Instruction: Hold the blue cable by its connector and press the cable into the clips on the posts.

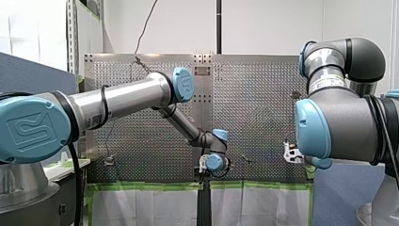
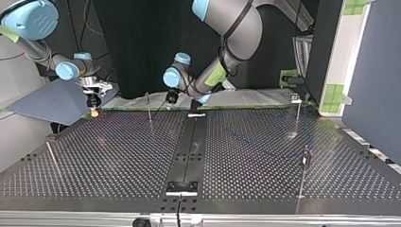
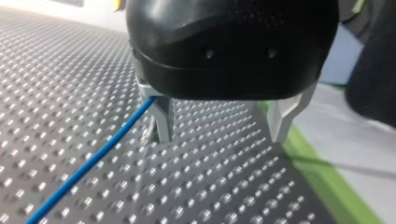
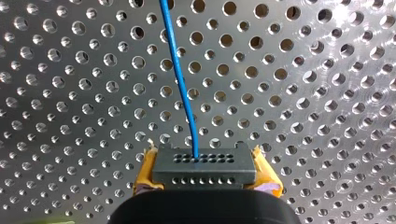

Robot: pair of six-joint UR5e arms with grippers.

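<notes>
Right gripper (image 4: 205,170) pinches the black connector (image 4: 204,163) between its yellow pads (image 4: 144,170), and the blue cable (image 4: 180,79) runs out ahead of it over the perforated table (image 4: 303,93). Left gripper (image 3: 222,133) hangs low over the table with its metal fingers (image 3: 163,119) spread; the cable passes just beside one finger, not between them. So the hold is made. The pressing seems partly done: in the top view the cable runs by the posts (image 2: 149,106) at the right, but it is too faint to tell whether any clip has it.
</notes>
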